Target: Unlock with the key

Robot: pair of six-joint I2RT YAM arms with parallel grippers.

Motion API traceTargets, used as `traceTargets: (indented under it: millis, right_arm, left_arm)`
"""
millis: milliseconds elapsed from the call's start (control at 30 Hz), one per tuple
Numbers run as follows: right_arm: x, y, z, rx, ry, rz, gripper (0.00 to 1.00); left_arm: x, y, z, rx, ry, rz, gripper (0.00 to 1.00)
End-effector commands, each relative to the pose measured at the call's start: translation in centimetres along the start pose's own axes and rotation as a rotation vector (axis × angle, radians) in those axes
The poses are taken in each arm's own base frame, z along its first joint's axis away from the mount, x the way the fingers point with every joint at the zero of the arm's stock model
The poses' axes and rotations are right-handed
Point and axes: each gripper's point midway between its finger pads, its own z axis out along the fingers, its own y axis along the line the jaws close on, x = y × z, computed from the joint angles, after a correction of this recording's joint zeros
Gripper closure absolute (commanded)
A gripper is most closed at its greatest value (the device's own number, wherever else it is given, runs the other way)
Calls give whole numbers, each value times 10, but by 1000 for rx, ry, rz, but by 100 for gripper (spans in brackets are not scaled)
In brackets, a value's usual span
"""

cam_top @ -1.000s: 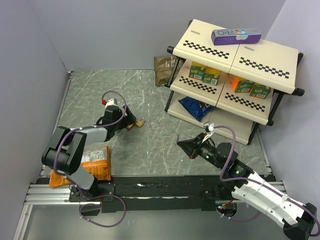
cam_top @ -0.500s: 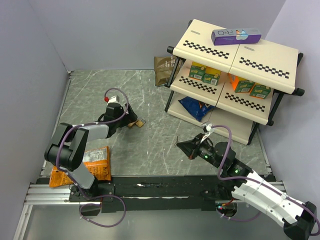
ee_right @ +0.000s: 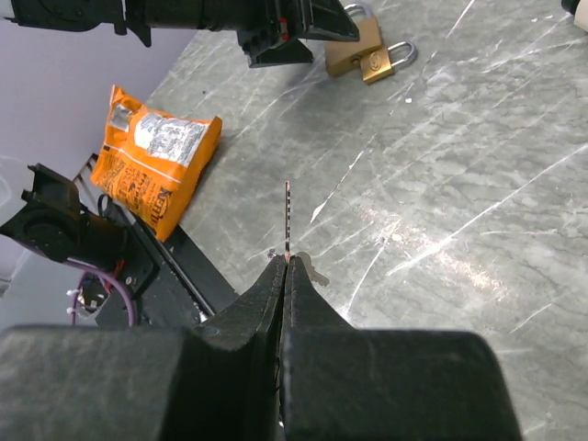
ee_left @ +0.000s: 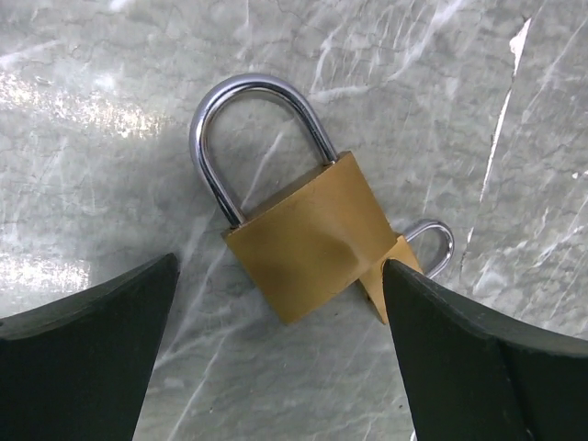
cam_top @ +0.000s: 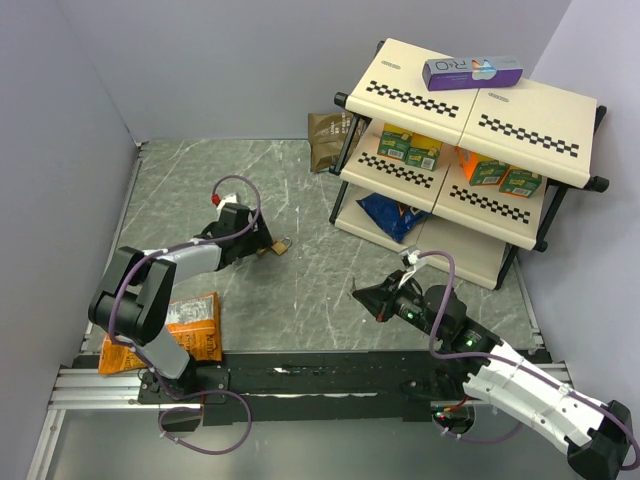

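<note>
Brass padlocks (ee_left: 308, 230) lie before parted left jaws; right jaws pinch the key (ee_right: 287, 220), well apart.

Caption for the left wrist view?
Open left end effector framing a brass padlock, a smaller padlock beside it.

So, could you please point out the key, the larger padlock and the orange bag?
key (ee_right: 287, 220), right wrist view, middle of its edge-on blade.
larger padlock (ee_left: 308, 234), left wrist view, centre of the brass body.
orange bag (ee_right: 154, 161), right wrist view, its front face.
</note>
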Motion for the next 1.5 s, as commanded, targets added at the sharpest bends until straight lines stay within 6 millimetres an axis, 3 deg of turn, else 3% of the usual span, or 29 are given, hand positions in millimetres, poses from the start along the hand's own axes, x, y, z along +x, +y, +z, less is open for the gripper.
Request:
traceTargets:
  millis: [0,300,567,800,933,1267,1467]
  right_arm:
    - [-6,3,-1,-11,-22,8,100]
    - [-3,-4,-7,19,-27,12,100]
    - [-2,-5,-6,27,-21,9,100]
    - [0,-6,-4,29,-9,13,100]
    - [3,-6,-2,27,-1,19,100]
    - [4,-7,-5,29,-8,25,100]
    - [5,-7,-6,23,-9,36,100]
  left_arm:
    - [6,-15,2,59,42,-17,1]
    - [8,-37,26,74,54,24,1]
    - [-10,-68,34,117,23,90,1]
    - [-2,-44,45,-116,68,269,1]
    - [3,-32,39,-199,77,322,0]
    - [17,-32,31,-172,136,354,1]
    - [33,-27,39,-179,211,404,12]
